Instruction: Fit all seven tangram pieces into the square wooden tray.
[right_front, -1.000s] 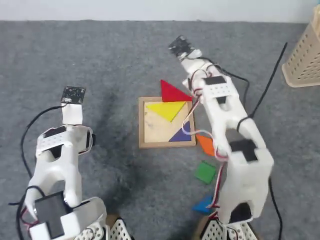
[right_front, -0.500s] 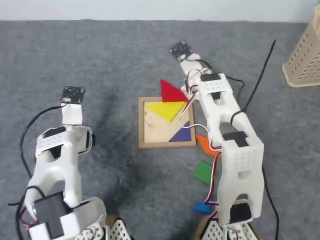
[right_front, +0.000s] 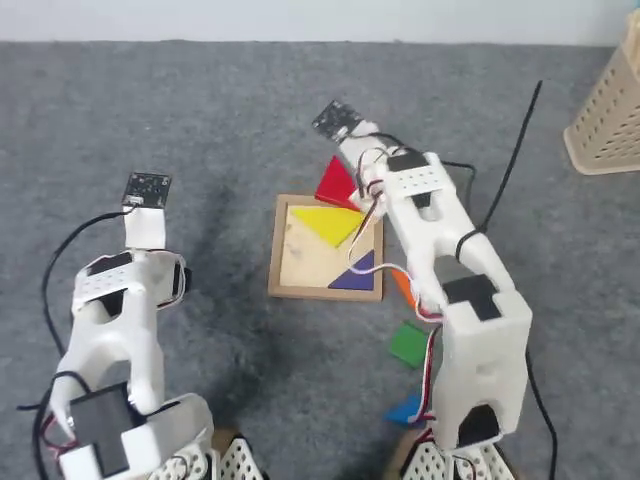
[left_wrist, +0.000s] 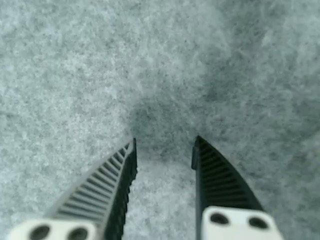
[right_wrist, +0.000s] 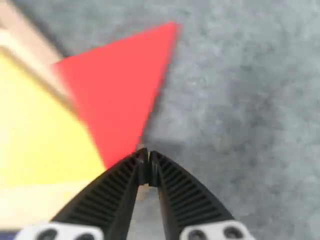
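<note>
Touching red triangle (right_wrist: 120, 95) edge: right end effector (right_wrist: 145, 159), tips together.
Triangle straddles tray (right_front: 276, 250) rim, likely awaiting a push inward; left end effector (left_wrist: 162, 150) spread, away from tray.

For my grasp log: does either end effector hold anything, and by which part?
Nothing is held. The right end effector is shut, tips at the red triangle's edge; the left end effector is open.
</note>
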